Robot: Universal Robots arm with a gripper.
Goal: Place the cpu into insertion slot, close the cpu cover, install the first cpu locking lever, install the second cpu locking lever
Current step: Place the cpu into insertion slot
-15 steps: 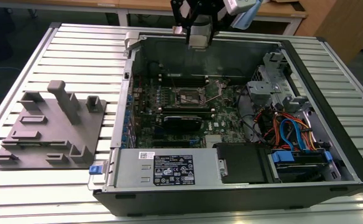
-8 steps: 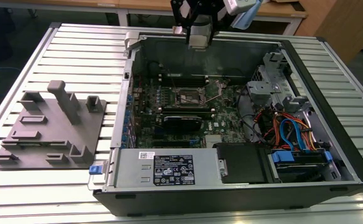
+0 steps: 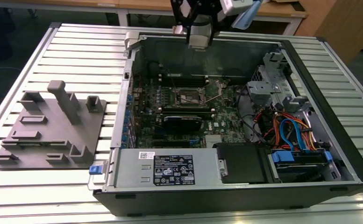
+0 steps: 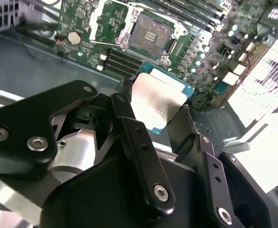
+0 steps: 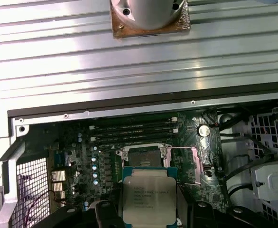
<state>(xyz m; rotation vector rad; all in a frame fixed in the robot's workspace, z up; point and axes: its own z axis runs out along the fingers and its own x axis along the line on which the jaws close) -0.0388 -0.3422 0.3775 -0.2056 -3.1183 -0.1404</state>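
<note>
Claw [image 4: 154, 110] clamped on the cpu [image 4: 159, 97] by two opposite edges, up in the air well clear of the open insertion slot [image 4: 148, 34]; likely light, rigid, slick-topped with a fragile underside, so edges-only grip looks right.

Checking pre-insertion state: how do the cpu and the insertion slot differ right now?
The cpu shows a bright silver-grey top; the insertion slot is a dark recess. The cpu is held clear of the green board between the fingers; the insertion slot sits fixed in that board, empty. Both are square.
</note>
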